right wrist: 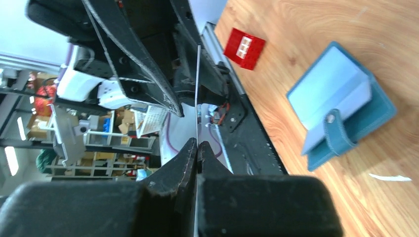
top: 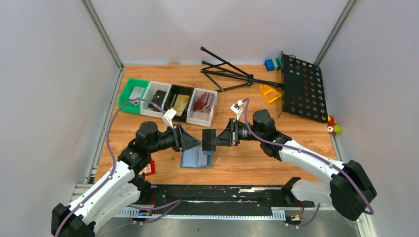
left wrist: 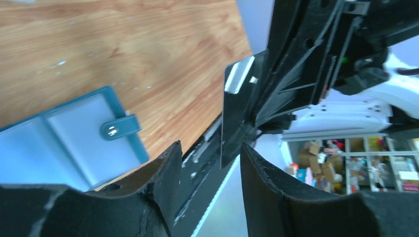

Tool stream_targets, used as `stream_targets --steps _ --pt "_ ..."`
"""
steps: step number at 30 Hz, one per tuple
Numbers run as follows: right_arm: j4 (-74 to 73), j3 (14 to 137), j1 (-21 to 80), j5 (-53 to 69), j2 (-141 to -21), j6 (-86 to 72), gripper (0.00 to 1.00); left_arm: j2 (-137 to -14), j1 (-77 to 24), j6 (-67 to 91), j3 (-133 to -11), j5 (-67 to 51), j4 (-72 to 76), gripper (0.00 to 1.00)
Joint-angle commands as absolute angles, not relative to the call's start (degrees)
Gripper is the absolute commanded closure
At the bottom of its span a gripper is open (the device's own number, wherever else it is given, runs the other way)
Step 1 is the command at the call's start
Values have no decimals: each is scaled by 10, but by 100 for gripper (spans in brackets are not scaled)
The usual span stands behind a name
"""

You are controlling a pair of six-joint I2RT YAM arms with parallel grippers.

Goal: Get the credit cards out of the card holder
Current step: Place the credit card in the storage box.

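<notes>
Credit card (left wrist: 236, 113) — in right hand (right wrist: 197, 146)

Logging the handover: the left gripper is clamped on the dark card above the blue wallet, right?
No: the right gripper is clamped on the dark card above the blue wallet, as the right wrist view shows; the left gripper stands open around it.
</notes>
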State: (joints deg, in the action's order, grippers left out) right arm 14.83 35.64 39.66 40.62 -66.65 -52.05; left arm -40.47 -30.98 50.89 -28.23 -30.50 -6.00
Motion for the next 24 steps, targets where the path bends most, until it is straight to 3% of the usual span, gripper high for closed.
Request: stream_targets --steps 1,13,14,16,17,21,24 --pt "256 359 395 457 -667 -571 100 -406 -307 583 -266 -359 82 48" --pt "318 354 395 486 -700 -605 100 -417 -307 646 -238 -378 196 75" --pt "319 355 395 486 -702 -605 100 -419 -307 651 -238 -379 202 79" --pt "318 357 395 486 -705 -602 99 -422 -306 652 -240 -382 206 96" --pt "315 359 395 485 -708 -599 94 -423 -306 646 -246 -383 196 100" --pt "284 357 394 462 -695 -568 47 -426 -299 555 -301 -338 42 100" --pt "177 365 391 402 -662 -504 31 -442 -283 436 -375 -248 -171 100"
